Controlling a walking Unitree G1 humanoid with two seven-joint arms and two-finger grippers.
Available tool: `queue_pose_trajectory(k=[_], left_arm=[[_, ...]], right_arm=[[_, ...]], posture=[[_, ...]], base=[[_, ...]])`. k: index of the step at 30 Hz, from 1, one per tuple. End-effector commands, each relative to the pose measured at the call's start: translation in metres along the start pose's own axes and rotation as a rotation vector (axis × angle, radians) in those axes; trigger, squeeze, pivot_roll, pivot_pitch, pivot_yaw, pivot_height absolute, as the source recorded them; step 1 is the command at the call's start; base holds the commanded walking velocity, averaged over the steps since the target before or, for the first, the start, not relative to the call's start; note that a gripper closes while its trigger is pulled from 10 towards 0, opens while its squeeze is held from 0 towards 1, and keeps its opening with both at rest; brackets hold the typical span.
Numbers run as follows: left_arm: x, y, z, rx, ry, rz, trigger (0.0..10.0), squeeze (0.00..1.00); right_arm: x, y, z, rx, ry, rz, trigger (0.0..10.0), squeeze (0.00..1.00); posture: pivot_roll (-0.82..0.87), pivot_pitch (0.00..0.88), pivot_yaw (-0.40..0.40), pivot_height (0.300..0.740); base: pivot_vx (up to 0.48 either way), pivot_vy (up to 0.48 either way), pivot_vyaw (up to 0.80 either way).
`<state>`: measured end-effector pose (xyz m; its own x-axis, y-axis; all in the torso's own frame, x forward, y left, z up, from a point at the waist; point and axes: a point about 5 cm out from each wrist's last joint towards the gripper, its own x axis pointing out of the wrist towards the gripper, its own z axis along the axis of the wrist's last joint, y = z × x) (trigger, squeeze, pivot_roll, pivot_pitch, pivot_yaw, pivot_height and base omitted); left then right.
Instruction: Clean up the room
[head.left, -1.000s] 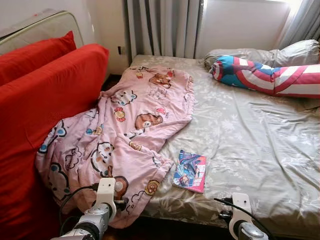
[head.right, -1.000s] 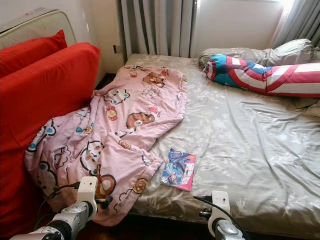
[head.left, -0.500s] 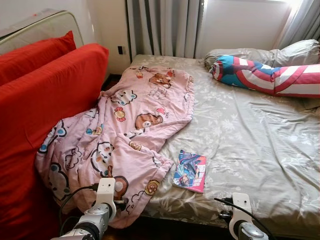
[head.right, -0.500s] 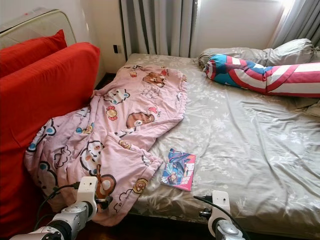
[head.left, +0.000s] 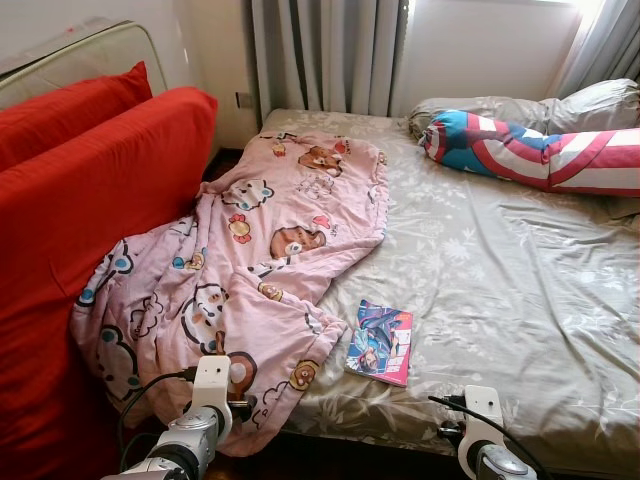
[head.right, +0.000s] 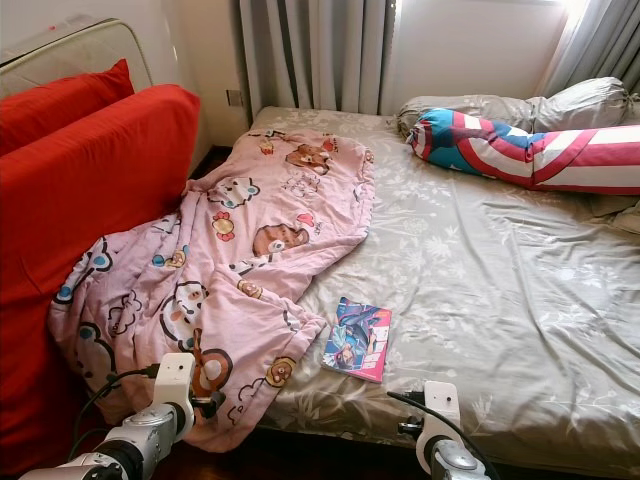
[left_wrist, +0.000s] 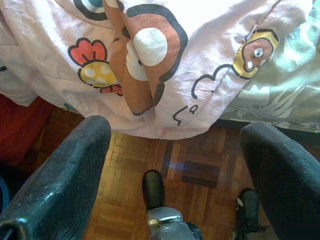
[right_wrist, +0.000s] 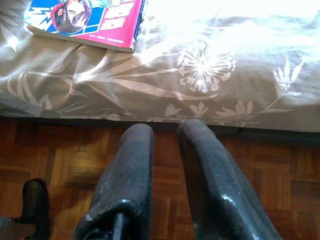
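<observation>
A pink cartoon-print blanket (head.left: 250, 260) lies crumpled across the left side of the bed and hangs over its near edge. A colourful comic book (head.left: 380, 342) rests flat on the grey floral sheet (head.left: 500, 270) near the front edge. My left gripper (left_wrist: 175, 150) is low by the bed's corner, open, its fingers (left_wrist: 65, 175) spread over the parquet below the hanging blanket (left_wrist: 165, 60). My right gripper (right_wrist: 165, 165) hangs shut over the floor in front of the bed edge, with the comic book (right_wrist: 85, 22) just beyond it.
A red sofa or cushion stack (head.left: 90, 210) stands close on the left of the bed. A red, white and blue bolster (head.left: 540, 150) and grey pillows (head.left: 560, 105) lie at the head. Curtains (head.left: 325, 55) hang behind. Parquet floor (right_wrist: 280, 180) runs along the bed front.
</observation>
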<state>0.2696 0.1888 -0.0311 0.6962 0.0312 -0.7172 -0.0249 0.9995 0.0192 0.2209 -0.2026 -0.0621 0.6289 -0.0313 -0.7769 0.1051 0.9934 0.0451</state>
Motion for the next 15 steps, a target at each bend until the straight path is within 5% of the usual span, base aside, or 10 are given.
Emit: queue_pose_trajectory(k=[1, 8, 15], left_arm=[[0.0003, 0.0020, 0.0056, 0.006, -0.009, 0.012, 10.0, 0.00], [0.0003, 0.0026, 0.0054, 0.002, -0.008, 0.018, 10.0, 0.00], [0.0003, 0.0026, 0.0050, 0.000, -0.007, 0.015, 10.0, 0.00]], right_arm=[[-0.0002, 0.0002, -0.0015, 0.014, 0.000, 0.000, 10.0, 0.00], [0.0000, 0.0024, 0.0004, -0.032, -0.004, 0.041, 10.0, 0.00], [-0.0001, 0.0028, -0.0006, -0.018, -0.002, 0.041, 10.0, 0.00]], posture=[[-0.02, 0.000, -0.025, 0.740], [-0.02, 0.000, -0.025, 0.740], [-0.02, 0.000, -0.023, 0.740]], base=[[0.000, 0.000, 0.00], [0.000, 0.000, 0.00], [0.268, 0.000, 0.54]])
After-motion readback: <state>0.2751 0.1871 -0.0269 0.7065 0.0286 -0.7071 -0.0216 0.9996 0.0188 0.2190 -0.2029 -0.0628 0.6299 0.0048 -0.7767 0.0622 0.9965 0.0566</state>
